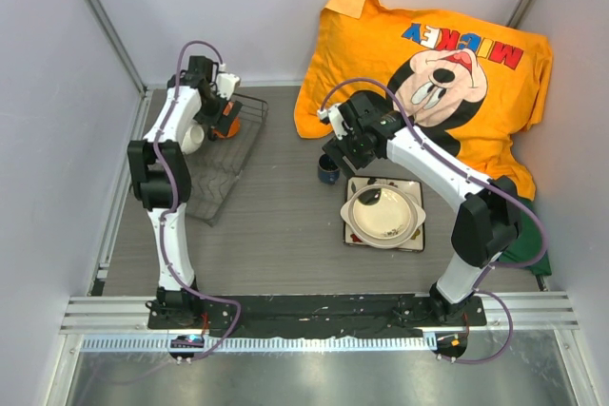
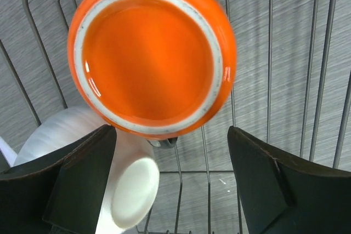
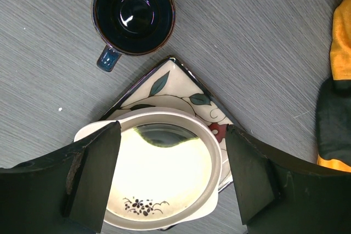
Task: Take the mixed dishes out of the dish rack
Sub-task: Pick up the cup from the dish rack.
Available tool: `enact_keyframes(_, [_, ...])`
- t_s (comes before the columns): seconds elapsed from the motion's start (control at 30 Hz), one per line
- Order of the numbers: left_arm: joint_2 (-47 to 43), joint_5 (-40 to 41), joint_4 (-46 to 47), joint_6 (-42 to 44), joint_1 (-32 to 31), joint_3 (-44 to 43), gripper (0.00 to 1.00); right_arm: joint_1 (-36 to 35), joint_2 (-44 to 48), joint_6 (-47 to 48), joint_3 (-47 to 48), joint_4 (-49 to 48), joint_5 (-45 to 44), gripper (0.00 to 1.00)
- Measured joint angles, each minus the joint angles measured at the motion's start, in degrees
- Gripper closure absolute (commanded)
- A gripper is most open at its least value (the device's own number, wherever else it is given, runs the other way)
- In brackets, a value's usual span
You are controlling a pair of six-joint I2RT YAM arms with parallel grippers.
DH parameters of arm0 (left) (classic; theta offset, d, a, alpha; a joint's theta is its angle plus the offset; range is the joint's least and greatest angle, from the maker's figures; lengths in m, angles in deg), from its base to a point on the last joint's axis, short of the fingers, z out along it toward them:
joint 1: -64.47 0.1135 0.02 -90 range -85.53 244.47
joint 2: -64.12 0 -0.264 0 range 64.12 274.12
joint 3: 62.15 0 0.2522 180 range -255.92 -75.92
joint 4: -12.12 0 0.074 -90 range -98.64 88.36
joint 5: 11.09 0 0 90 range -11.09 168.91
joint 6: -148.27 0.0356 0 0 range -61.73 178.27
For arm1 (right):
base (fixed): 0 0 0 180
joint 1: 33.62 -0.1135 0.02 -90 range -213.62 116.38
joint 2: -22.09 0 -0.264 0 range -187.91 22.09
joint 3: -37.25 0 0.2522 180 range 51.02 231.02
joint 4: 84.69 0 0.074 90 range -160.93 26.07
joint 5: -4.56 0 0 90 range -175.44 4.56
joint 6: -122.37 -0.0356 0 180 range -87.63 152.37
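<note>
Orange mug (image 2: 151,53) sits upside down in dish rack (image 2: 270,53); glazed, so likely slick, brittle. Left gripper (image 2: 171,152) jaws wide, empty. Clamp across round wall, gently.

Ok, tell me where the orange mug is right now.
In the top view the orange mug is on the left, in the far end of the dish rack, beside the small white bowl and under the left gripper.

A: What hides the small white bowl (image 2: 131,184)?
B: The orange mug (image 2: 148,53) and a finger (image 2: 60,184) of the left gripper (image 2: 171,132) cover parts of it.
A: And the square plate (image 3: 181,91)?
B: The cream bowl (image 3: 164,173) covers most of it. Only the corners show.
</note>
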Motion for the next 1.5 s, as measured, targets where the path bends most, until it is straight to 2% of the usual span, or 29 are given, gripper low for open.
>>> enact_keyframes(0.43, [2.69,-4.63,2.1,2.1,1.81,-0.52,0.19,0.02,0.02,0.17,-0.33,-0.42,-0.07,0.19])
enact_keyframes(0.6, [3.91,-5.9,2.64,3.3,2.34,-1.4,0.25,0.02,0.02,0.5,-0.35,-0.42,-0.07,0.2])
enact_keyframes(0.8, [4.15,-7.43,3.06,4.15,3.06,-1.6,0.42,0.02,0.02,0.76,-0.68,-0.63,-0.07,0.2])
enact_keyframes(1.1, [4.15,-9.46,2.95,4.85,3.72,-1.49,0.51,0.15,0.02,0.94,-1.9,-0.83,-0.02,0.2])
enact_keyframes(1.5, [2.84,-12.96,8.02,5.07,4.55,2.8,0.53,0.2,0.02,0.98,-2.49,-0.94,0.0,0.2])
